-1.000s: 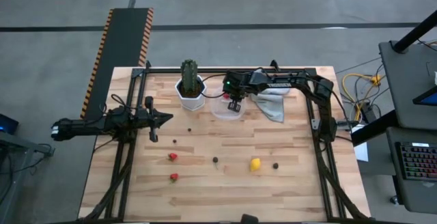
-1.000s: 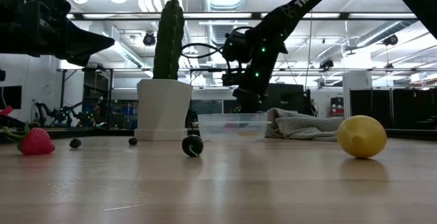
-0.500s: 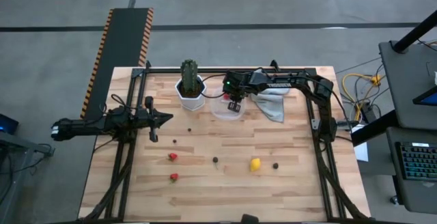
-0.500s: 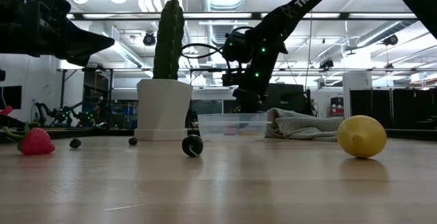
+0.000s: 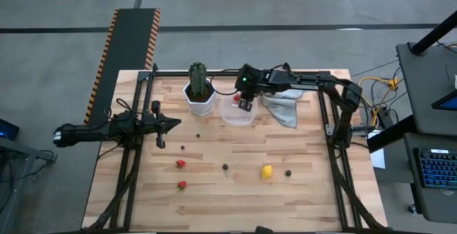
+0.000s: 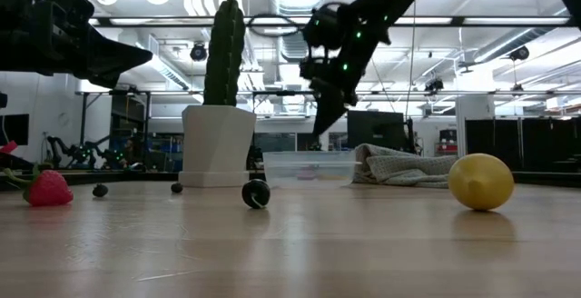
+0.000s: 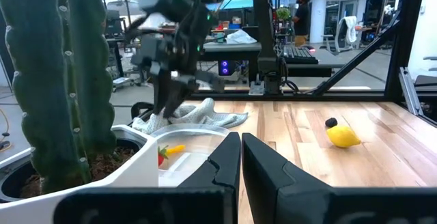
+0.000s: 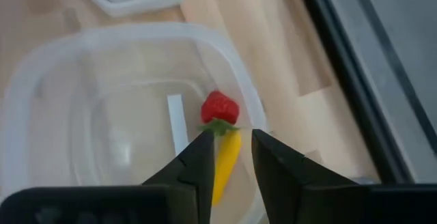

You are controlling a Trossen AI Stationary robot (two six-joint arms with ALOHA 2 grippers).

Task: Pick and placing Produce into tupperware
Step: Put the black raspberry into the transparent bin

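The clear tupperware (image 5: pixel 230 115) stands on the far middle of the table, next to the white cactus pot. A red berry piece (image 8: pixel 220 107) and the yellow-orange stick (image 8: pixel 225 159) lie on its floor. My right gripper (image 5: pixel 245 103) hangs above it, open, holding nothing (image 8: pixel 234 157). Two red berries (image 5: pixel 181 164), (image 5: pixel 182 185), the lemon (image 5: pixel 266 171) and several dark berries such as (image 5: pixel 225 167) rest on the wood. My left gripper (image 5: pixel 176 125) waits shut at the table's left side, clear of the produce.
The cactus in its white pot (image 5: pixel 200 95) stands just left of the tupperware. A grey cloth (image 5: pixel 284 107) lies crumpled to its right. The black frame rails run along the left, right and far edges. Bare wood lies around the loose produce near the front.
My right gripper has risen from just over the tupperware to well above it, moving slightly toward the far edge. The red berry and the stick stay in the container. The left arm has kept still.
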